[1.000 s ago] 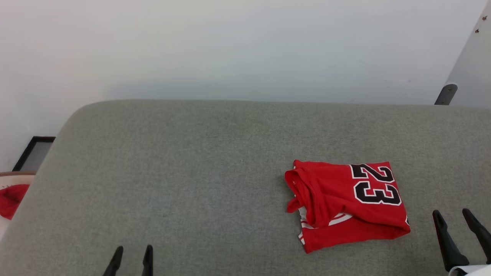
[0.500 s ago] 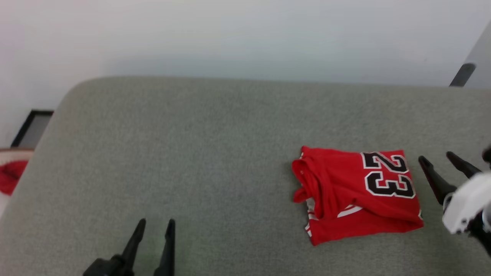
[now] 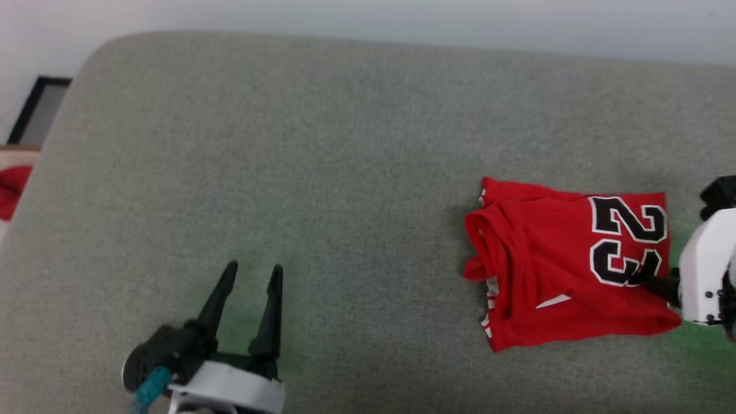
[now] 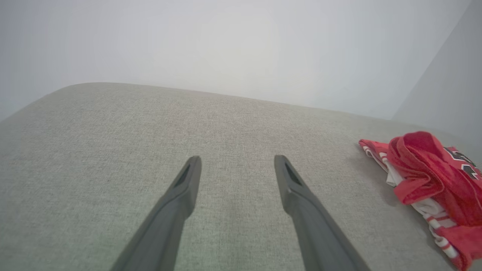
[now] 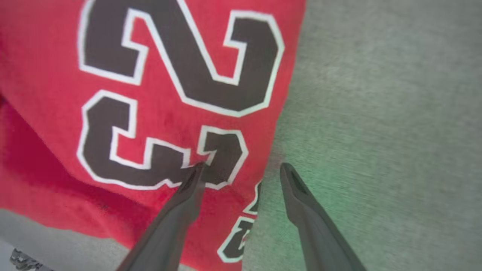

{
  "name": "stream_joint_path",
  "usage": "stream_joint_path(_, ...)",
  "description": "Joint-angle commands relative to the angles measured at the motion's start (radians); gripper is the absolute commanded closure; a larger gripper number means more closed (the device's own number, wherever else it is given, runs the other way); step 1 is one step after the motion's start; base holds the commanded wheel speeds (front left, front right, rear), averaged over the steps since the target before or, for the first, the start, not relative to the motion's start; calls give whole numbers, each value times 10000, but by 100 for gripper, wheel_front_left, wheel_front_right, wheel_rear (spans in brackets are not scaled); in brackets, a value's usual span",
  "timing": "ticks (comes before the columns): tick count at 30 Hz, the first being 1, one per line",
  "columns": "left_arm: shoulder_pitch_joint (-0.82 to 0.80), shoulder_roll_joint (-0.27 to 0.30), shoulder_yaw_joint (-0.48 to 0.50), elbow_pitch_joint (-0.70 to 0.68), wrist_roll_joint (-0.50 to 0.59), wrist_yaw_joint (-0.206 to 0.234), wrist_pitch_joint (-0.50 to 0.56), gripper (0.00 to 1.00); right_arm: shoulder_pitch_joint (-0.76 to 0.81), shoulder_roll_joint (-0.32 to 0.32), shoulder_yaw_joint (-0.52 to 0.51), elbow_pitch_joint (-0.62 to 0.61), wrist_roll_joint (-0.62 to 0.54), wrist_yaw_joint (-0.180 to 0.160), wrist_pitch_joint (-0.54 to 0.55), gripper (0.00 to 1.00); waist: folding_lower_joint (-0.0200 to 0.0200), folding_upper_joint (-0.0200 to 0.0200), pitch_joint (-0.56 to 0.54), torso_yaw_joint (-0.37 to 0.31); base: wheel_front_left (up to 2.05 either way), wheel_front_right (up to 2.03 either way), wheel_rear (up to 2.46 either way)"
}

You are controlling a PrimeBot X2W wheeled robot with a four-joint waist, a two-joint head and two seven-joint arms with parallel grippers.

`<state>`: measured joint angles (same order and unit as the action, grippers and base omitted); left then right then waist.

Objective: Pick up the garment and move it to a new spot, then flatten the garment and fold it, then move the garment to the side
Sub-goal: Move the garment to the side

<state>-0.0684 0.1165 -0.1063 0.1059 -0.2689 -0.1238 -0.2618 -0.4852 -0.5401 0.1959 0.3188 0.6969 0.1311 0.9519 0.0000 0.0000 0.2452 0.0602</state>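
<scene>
At the far left, a red cloth (image 3: 10, 190) and a dark frame (image 3: 37, 106) sit beyond the rounded corner of the grey upholstered surface (image 3: 345, 144), which runs back to a pale wall (image 3: 402, 14). The left gripper (image 3: 254, 267) hangs spread and empty above bare fabric. The folded shirt (image 3: 546, 270) lies toward the right. The right gripper (image 5: 243, 167), fingers apart and gripping nothing, straddles its right edge by the 23.

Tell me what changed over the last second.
The head camera tipped down. The right pincer swung in over the jersey, one finger over the 3, the other past its edge; nothing gripped. The jersey stayed folded in place; both pincers stayed open, the left pincer over bare cushion.
</scene>
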Motion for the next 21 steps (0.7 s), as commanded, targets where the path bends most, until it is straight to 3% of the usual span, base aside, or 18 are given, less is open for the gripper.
stream_joint_path(1,-165,6,-18,5,82,-38,-35,0,-61,7,109,42,67,-7,56,0,0,0,572,94,0,0,0)
stream_joint_path(4,-556,4,-151,114,235,-63,-25,0,-117,31,646,147,23,-7,57,0,0,0,790,59,0,0,0)
stream_joint_path(5,-675,3,-185,147,252,-71,-25,0,-137,87,728,204,82,-7,-87,21,0,0,834,32,0,0,0)
stream_joint_path(6,-774,6,-216,191,268,-71,-25,0,-171,163,779,267,81,-7,-277,58,0,0,854,-7,0,0,0)
stream_joint_path(7,-853,15,-258,219,274,-62,-25,0,-191,213,829,297,94,-7,-504,87,0,0,858,-51,0,0,0)
stream_joint_path(8,-936,20,-285,201,253,-67,-25,0,-199,250,854,358,115,-7,-727,100,0,0,844,-106,0,0,0)
stream_joint_path(13,-1051,339,-657,-320,-159,-73,-23,0,-122,230,544,538,519,-13,-1928,100,0,0,684,-631,0,0,0)
stream_joint_path(21,-1341,967,-1090,-590,-465,-72,-25,0,359,-365,-541,770,1303,-9,-3416,100,0,0,620,-1935,0,0,0)
